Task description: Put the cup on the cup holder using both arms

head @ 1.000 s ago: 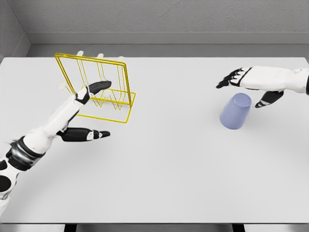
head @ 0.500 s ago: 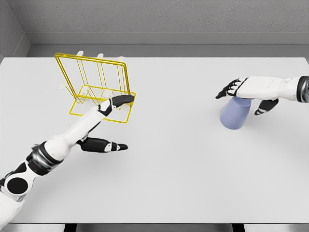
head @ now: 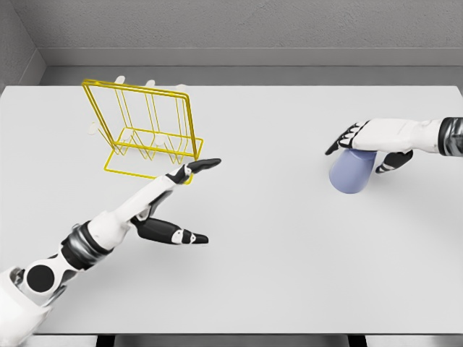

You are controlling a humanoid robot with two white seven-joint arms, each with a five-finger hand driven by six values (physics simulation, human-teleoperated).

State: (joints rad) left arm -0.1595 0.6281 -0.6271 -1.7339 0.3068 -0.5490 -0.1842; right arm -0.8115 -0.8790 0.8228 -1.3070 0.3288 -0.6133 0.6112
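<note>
At table's (head: 289, 275) 3 o'clock side: lavender cup (head: 351, 173), upside down. Right hand (head: 369, 141) draped over cup's top, fingers spread, grip not closed. Yellow wire cup holder (head: 148, 130) at 10 o'clock. Left hand (head: 177, 202) just beside its near corner, fingers extended, holding nothing.

Counter (head: 275, 275): pale grey, flat, fills most of the view, dark front edge along the bottom.
Back wall (head: 239, 25): grey, rough-textured, running behind the counter's far edge.
Side wall (head: 16, 50): grey, at the upper left corner.
</note>
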